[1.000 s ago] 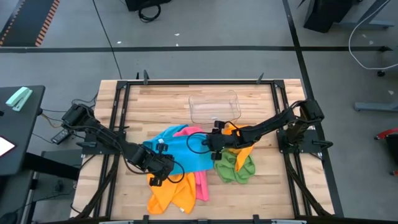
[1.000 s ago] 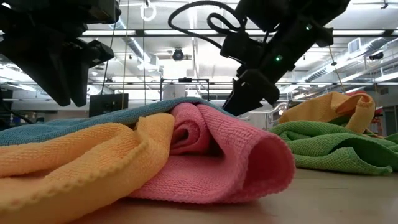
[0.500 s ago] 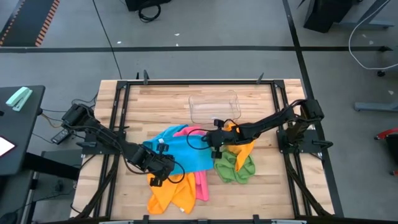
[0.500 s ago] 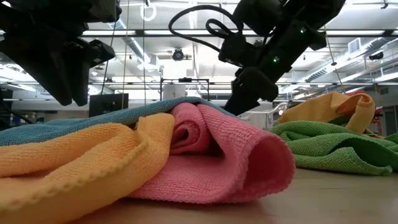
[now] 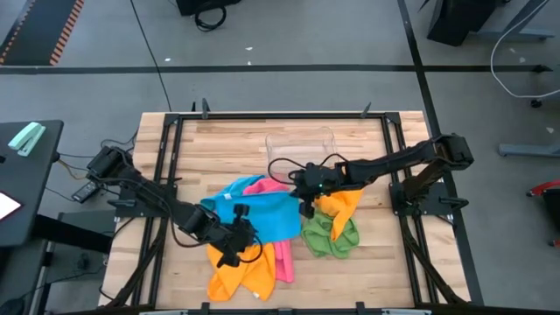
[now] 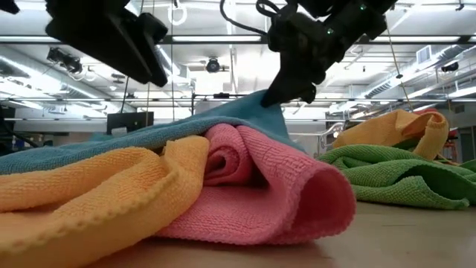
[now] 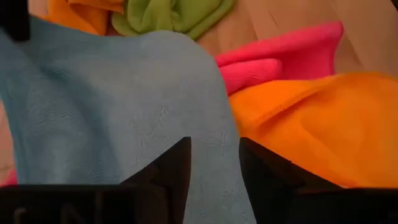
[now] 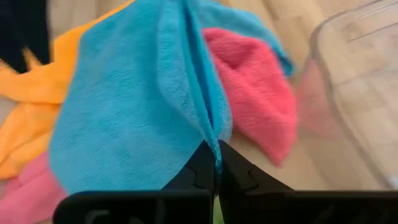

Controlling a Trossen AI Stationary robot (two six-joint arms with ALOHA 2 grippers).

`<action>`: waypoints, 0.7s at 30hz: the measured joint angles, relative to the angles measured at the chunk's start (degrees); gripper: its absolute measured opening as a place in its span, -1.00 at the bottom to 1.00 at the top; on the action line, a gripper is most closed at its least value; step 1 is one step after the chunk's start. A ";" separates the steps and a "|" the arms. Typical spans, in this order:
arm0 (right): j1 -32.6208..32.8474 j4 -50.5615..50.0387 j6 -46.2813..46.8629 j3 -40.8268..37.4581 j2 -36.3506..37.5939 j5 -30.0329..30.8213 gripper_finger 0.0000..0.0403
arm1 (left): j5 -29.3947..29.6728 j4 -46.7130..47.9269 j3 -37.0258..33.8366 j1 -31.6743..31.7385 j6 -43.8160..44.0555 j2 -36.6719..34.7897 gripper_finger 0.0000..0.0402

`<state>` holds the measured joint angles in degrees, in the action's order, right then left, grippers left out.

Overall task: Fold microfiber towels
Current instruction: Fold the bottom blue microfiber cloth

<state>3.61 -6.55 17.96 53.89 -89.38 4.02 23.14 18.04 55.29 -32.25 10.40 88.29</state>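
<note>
The blue towel [image 5: 256, 213] lay draped over the pink towel [image 6: 282, 186] near the table's middle, just in front of the clear plastic tray [image 5: 302, 149]. It looked light, limp and grippy (microfiber clings to itself), so corners or hems seemed the best places to hold. The right gripper [image 5: 305, 206] was pinched fully closed on the blue towel's edge nearest the tray, lifting it into a peak. The left gripper [image 5: 233, 249], at the blue towel's opposite edge, had its fingers [image 7: 177, 163] partly apart in the air above the cloth, not clamped.
</note>
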 joint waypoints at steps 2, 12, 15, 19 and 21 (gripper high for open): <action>0.19 0.00 0.07 0.00 0.00 -0.01 -0.96 | -0.04 0.17 0.00 -0.90 1.38 0.00 -0.22; -0.09 0.64 4.69 0.00 0.49 -1.66 -0.96 | -0.04 4.16 0.00 -3.61 3.46 0.00 -0.29; -0.55 1.05 6.96 0.00 0.57 -2.60 -0.97 | 0.37 3.81 0.00 -2.90 3.46 -0.02 -0.28; -0.62 2.58 10.06 0.00 0.57 -3.16 -0.97 | 0.46 3.61 0.00 -2.04 3.14 -0.02 -0.24; -0.36 4.53 10.25 0.00 0.57 -3.46 -0.97 | 0.50 2.90 0.00 -1.93 2.00 -0.02 -0.22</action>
<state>3.25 -2.02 28.21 53.89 -88.82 0.56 23.63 20.94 55.29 -34.17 12.41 88.27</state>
